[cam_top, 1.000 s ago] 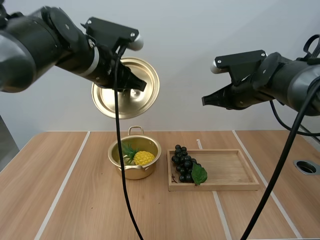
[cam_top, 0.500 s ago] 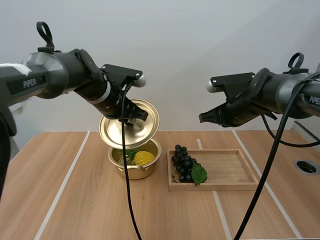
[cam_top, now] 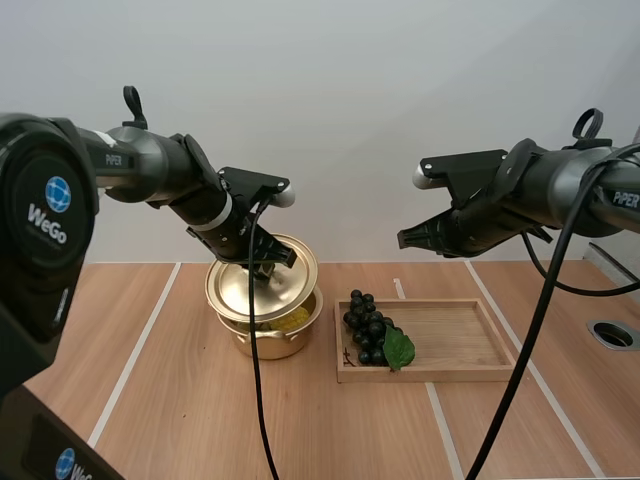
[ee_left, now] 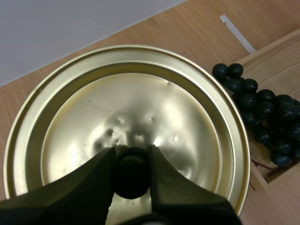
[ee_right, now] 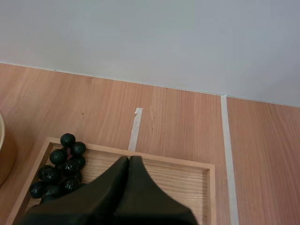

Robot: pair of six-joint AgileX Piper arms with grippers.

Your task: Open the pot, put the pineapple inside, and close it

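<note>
Left hand [cam_top: 263, 254] is clamped on the gold lid [cam_top: 258, 292] by its black knob [ee_left: 131, 174], holding it tilted right over the pot [cam_top: 268, 344], which sits left of middle on the surface [cam_top: 180, 400]. A sliver of yellow pineapple [cam_top: 291, 321] shows inside the pot, under the lid's right edge. Just right of the pot, the grapes [cam_top: 368, 330] lie in the left end of the wooden tray [cam_top: 460, 345]. Right hand [cam_top: 404, 238] hangs high above the tray, fingers pressed together, gripping nothing.
</note>
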